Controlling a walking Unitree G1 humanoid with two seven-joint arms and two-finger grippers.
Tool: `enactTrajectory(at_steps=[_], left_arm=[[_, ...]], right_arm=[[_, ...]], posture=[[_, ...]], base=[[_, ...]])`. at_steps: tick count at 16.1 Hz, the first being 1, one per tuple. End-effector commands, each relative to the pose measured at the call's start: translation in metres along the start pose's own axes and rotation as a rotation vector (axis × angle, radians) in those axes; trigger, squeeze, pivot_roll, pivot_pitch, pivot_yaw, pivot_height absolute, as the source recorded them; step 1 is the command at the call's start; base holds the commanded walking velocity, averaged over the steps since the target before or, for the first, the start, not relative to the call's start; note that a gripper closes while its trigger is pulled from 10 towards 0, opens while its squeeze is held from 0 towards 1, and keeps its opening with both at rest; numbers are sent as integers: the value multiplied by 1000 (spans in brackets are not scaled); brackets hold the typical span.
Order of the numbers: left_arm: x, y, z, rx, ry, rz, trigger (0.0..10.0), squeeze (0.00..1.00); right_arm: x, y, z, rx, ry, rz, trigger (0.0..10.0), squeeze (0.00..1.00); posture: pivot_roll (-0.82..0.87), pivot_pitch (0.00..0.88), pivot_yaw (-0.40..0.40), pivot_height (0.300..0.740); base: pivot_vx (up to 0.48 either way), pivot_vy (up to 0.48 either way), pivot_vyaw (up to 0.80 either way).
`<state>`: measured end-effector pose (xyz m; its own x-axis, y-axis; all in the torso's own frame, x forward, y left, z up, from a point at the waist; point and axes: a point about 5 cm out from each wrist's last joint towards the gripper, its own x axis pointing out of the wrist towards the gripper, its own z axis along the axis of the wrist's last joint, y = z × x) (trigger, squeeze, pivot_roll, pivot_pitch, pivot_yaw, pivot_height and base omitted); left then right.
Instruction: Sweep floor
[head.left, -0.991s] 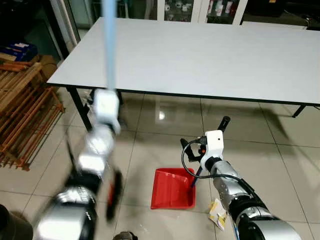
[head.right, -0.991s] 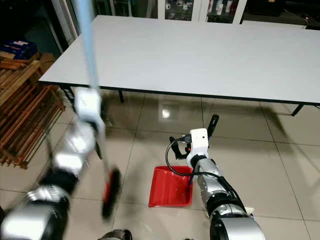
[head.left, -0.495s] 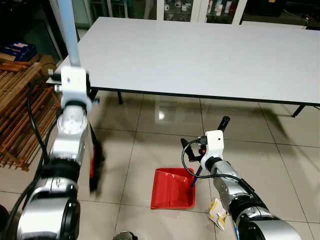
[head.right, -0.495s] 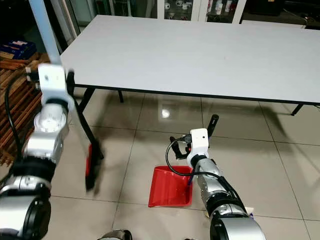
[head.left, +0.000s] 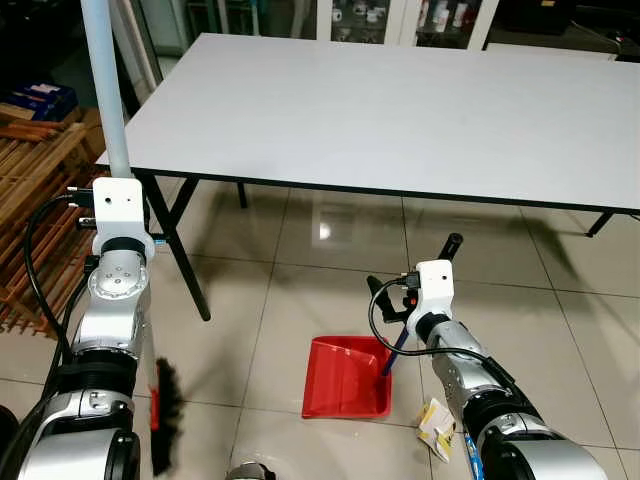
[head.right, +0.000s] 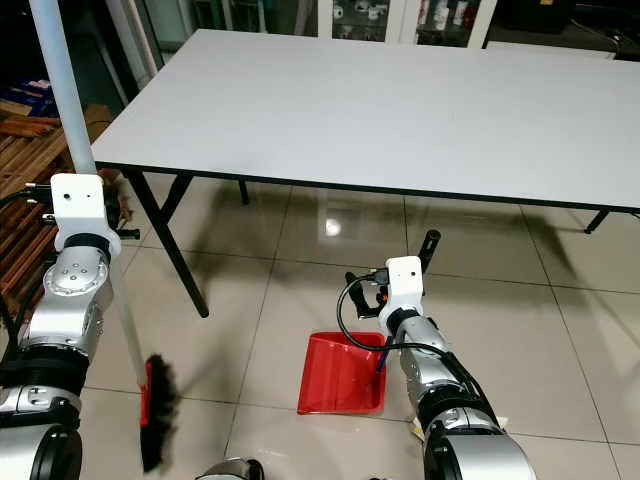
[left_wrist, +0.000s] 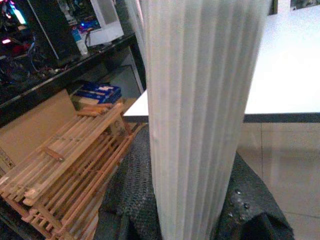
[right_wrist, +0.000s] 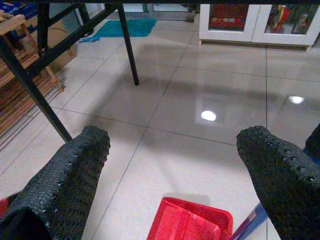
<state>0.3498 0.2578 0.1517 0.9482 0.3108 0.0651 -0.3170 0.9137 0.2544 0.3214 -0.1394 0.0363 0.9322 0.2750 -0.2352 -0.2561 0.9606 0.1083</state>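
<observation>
Left tool (left_wrist: 195, 220) grips the broom (head.right: 157, 410) (top cut off) left of the dustpan (head.left: 345, 378); right tool (right_wrist: 170, 165) gapes wide above it.

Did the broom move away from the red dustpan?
Yes. The broom, gripped by the left gripper, swung toward the robot's left, farther from the red dustpan, which stayed on the same tile.

broom pole (head.left: 103, 80) cut off at top edge; brush head (head.right: 156, 415) visible.

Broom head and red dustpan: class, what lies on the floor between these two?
Bare glossy tile lies between the broom head and the red dustpan; the left eye view shows it.
</observation>
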Motion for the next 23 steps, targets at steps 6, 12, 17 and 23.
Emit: enactTrajectory(at_steps=[6,12,17,23], left_arm=[[2,-19,24,-33,-80,-42,10000,0],[1,-28,23,-38,-73,-72,10000,0],[1,-31,23,-36,-69,-84,10000,0],[2,-39,24,-42,-64,-117,10000,0]], right_arm=[[12,-24,55,-40,-158,-73,10000,0],[13,-48,107,-79,-318,-172,10000,0],[-6,-88,95,-78,-263,-350,10000,0],[-17,-97,62,-34,-160,-442,10000,0]], posture=[[55,22,21,740],[47,8,33,740],[38,21,45,740],[23,29,74,740]], base=[[0,0,0],[0,0,0],[0,0,0],[0,0,0]])
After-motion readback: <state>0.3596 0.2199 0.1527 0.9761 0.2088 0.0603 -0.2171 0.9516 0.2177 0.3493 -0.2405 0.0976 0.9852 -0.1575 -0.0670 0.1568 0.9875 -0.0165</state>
